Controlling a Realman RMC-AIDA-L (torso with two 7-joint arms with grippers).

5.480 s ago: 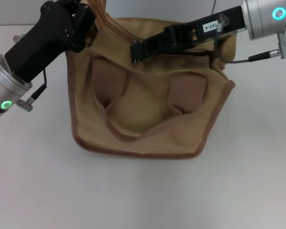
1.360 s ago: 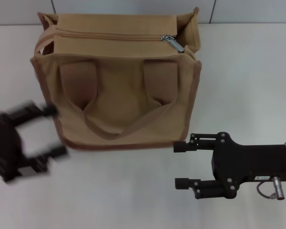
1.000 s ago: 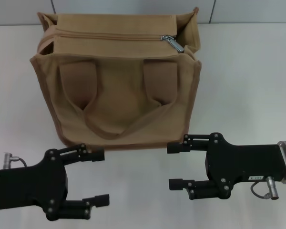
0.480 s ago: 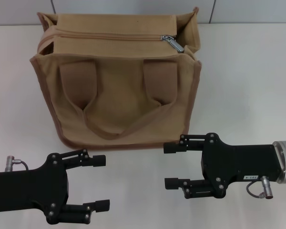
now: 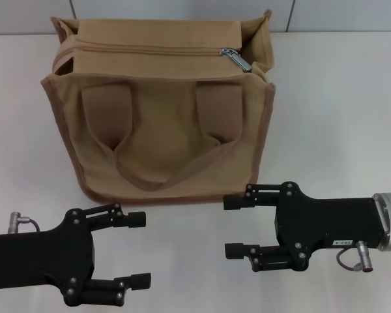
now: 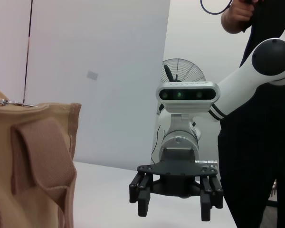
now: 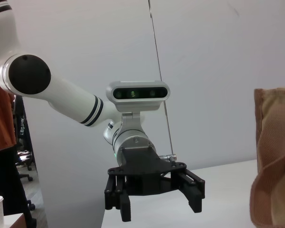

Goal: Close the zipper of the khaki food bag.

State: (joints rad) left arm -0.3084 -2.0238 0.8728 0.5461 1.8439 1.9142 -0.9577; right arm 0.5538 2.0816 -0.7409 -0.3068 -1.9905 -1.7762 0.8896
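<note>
1. Since a few seconds ago, the khaki food bag has been set upright again on the white table, and both arms have been drawn back from its top to the near side of the table. In the last second almost nothing has moved; only a very small shift of the two grippers is noticed.

2. The zipper is seen running along the top of the bag, and its silver slider lies at the end on the robot's right side, close to the upright side flap. The zip line looks joined along its length, so it is judged that the closing is done or very nearly done, and that the arms have been retired.

3. The left gripper is held low in front of the bag, near its bottom edge but apart from it. Its jaws are spread wide and nothing is held or touched between them.

4. The right gripper is held just before the bag's lower right corner, not touching the cloth. Its jaws are also wide apart and empty.

5. In each wrist view the opposite gripper is shown with fingers spread, with only air between them.
</note>
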